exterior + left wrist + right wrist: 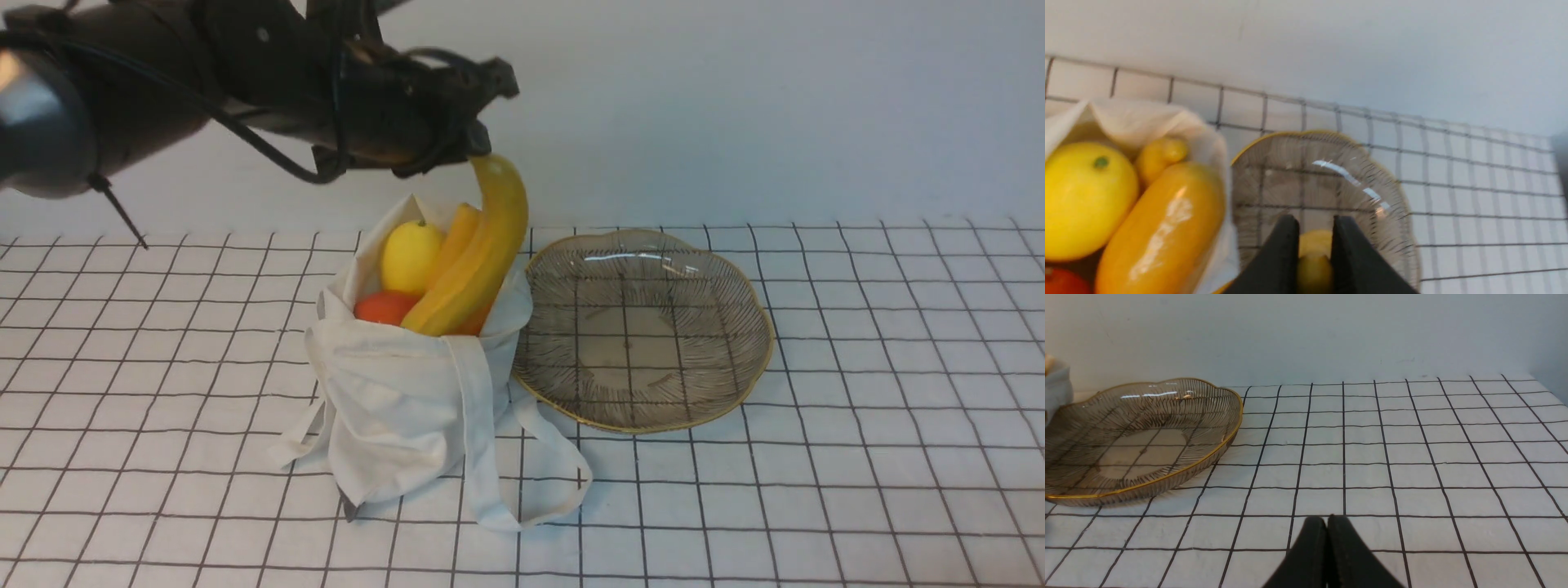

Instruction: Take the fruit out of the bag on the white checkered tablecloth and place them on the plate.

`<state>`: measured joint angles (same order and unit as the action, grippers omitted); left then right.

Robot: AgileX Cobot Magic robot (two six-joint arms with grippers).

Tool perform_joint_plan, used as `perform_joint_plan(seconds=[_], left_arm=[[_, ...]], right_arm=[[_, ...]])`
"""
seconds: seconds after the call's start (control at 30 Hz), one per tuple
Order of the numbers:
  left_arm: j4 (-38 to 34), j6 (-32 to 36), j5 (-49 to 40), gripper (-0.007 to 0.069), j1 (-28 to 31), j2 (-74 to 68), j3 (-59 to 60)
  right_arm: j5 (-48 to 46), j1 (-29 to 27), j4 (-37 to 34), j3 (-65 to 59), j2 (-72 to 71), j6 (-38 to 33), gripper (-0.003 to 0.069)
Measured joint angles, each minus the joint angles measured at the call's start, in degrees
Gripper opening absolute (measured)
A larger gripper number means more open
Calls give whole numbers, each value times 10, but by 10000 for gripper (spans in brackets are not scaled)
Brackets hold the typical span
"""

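My left gripper (479, 152) is shut on the top end of the long yellow banana (482, 253), which hangs down into the off-white bag (392, 400) on the white checkered tablecloth (857, 343). The lemon (411, 257), the mango (459, 231) and the tangerine (384, 308) sit in the bag's open mouth. The brownish glass plate (718, 327) lies empty just right of the bag. In the left wrist view the gripper (1314, 222) pinches the banana (1312, 261) over the plate (1331, 171). My right gripper (1327, 522) is shut and empty, low over the cloth.
The bag's strap handles (522, 457) trail onto the cloth in front of it. A pale wall (735, 106) stands behind the table. In the right wrist view the plate (1200, 457) lies apart from the gripper, with a bit of the bag (1055, 390) at the frame's edge.
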<state>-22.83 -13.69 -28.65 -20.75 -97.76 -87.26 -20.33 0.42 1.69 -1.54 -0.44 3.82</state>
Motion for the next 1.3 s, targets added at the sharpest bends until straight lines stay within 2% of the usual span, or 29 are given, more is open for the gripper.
perform_joint_plan(seconds=[0.17, 0.33, 0.67, 0.77, 0.83, 0.97, 1.1, 1.2, 1.23, 1.3], left_arm=[[-73, 2, 34, 72, -3, 25, -14], [-137, 2, 100, 72, -40, -4, -15], [-153, 3, 216, 75, -118, -133, -15], [-155, 3, 251, 105, -135, -169, -15], [-156, 3, 269, 149, -143, -187, -15], [-156, 7, 279, 319, -148, -207, -15], [-145, 43, 283, 465, -148, -208, -16], [-133, 103, 264, 511, -148, -202, -22], [-130, 107, 261, 510, -148, -200, -23], [-113, 163, 210, 490, -145, -184, -36]], right_arm=[[0, 0, 0, 0, 0, 0, -15], [0, 0, 0, 0, 0, 0, -15], [0, 0, 0, 0, 0, 0, -15], [0, 0, 0, 0, 0, 0, -15], [0, 0, 0, 0, 0, 0, -15], [0, 0, 0, 0, 0, 0, -15], [0, 0, 0, 0, 0, 0, -15], [0, 0, 0, 0, 0, 0, -15], [0, 0, 0, 0, 0, 0, -15], [0, 0, 0, 0, 0, 0, -15]])
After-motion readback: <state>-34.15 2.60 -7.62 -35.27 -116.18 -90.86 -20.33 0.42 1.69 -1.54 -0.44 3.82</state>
